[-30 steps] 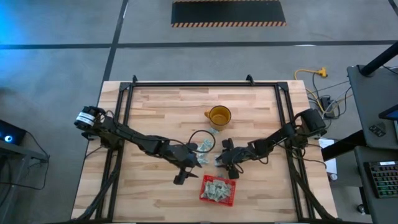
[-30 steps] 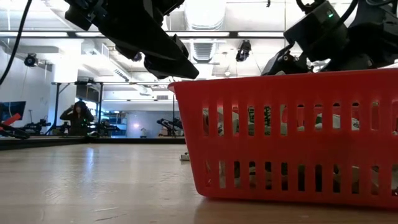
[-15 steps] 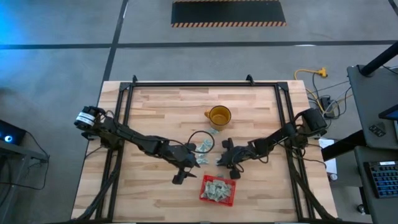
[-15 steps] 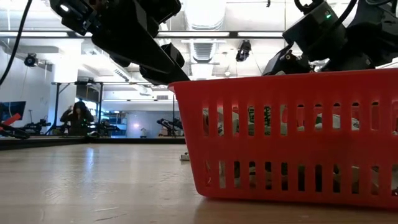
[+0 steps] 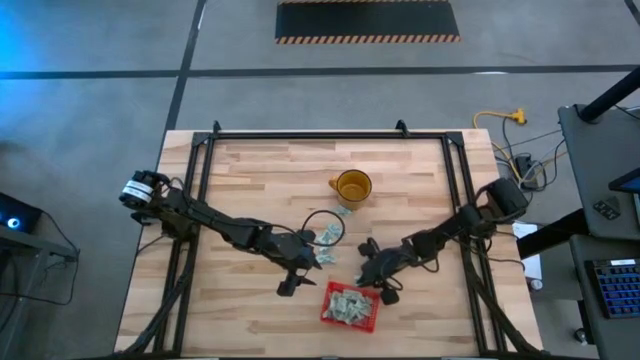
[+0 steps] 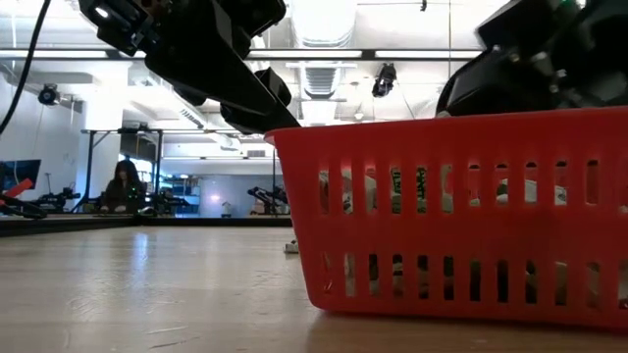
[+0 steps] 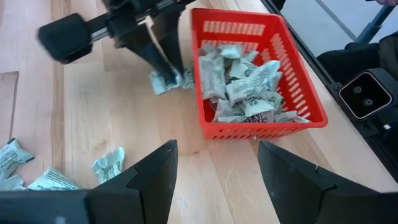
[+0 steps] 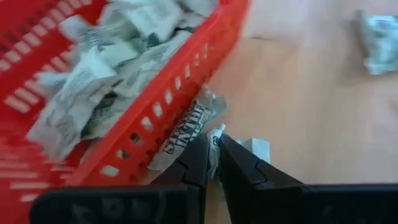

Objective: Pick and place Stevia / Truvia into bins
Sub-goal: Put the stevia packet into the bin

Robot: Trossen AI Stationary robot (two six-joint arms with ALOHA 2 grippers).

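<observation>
Presently we note the right gripper (image 8: 212, 152) pinched nearly shut on a pale green and white Stevia packet (image 8: 189, 127), the paper crumpled between its fingertips. The packet's long axis runs up along the outside of the red basket (image 8: 149, 118), apparently touching the mesh wall, not yet over the rim. In the left wrist view the same packet (image 7: 166, 79) hangs just beside the basket's near wall (image 7: 261, 130), with the pile of packets already inside (image 7: 245, 87) on the far side of that wall.

From above, the right gripper (image 5: 372, 273) sits at the upper edge of the basket (image 5: 350, 305). We judge the coming move turns on lifting clear of the rim and carrying across toward the pile before release.

Our left gripper (image 7: 214, 171) stands half open and holds nothing; it (image 5: 300, 262) waits left of the basket, near loose packets (image 5: 327, 235) on the wooden table (image 5: 260, 170) below the yellow mug (image 5: 352, 186).
</observation>
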